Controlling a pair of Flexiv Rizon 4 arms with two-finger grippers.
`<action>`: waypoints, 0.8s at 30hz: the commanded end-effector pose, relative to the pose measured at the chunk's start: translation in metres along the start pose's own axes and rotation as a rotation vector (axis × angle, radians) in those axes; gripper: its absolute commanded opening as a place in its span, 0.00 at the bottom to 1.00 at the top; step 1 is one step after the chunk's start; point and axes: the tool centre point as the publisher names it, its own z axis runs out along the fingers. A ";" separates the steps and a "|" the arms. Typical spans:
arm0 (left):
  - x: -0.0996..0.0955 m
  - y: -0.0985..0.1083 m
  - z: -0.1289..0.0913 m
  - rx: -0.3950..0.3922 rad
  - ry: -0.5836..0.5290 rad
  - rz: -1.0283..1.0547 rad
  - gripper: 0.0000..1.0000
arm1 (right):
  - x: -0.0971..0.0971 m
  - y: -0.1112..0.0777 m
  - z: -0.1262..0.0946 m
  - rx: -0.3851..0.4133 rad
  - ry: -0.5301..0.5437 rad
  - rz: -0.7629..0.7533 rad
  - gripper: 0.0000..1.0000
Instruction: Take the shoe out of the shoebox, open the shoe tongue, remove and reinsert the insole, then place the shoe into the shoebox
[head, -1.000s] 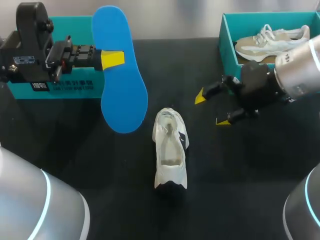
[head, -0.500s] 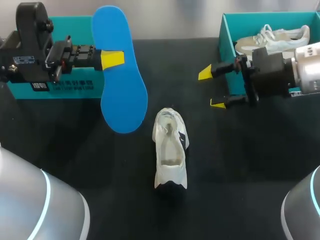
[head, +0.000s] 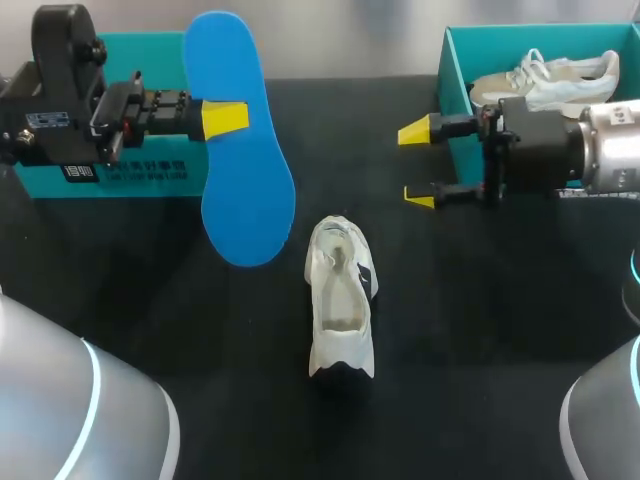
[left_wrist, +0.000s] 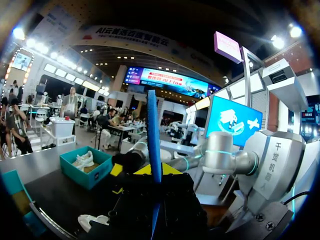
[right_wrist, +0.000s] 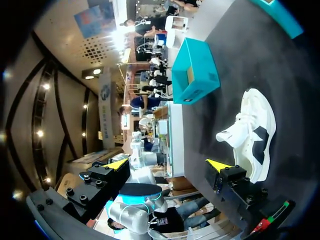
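Left gripper: your left gripper (head: 225, 118) is clenched on the blue insole (head: 243, 190), gripping it about midway along; one yellow tip lies across the insole's face.
Insole: you hold it clear of the table (head: 480, 300), in front of the teal box (head: 130, 172) on your left. Its lower end hangs high above the table, well away from the shoe (head: 340, 297). From your left wrist you see it edge-on, rising straight out from between the fingers.
Right gripper: your right gripper (head: 418, 164) is released, with its fingers spread wide and nothing between them. It hovers above the table just beside the shoebox (head: 452, 70), pointing toward your left.
Shoe: white with a dark patch, it sits on its sole near the middle of the table, its opening facing up, well apart from both grippers. From your right wrist it lies ahead of the spread fingers.
Shoebox: teal and open, at your far right, with a pale shoe (head: 545, 80) with white laces lying inside.
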 end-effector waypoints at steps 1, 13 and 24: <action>0.000 0.000 0.000 -0.003 0.000 0.000 0.00 | 0.001 0.004 0.005 0.003 -0.005 0.002 1.00; -0.025 0.006 -0.004 -0.007 0.020 0.332 0.00 | 0.013 0.002 -0.008 -0.007 0.083 0.043 1.00; -0.030 0.031 0.000 0.017 0.059 0.984 0.00 | 0.018 -0.002 -0.002 0.059 0.114 0.084 1.00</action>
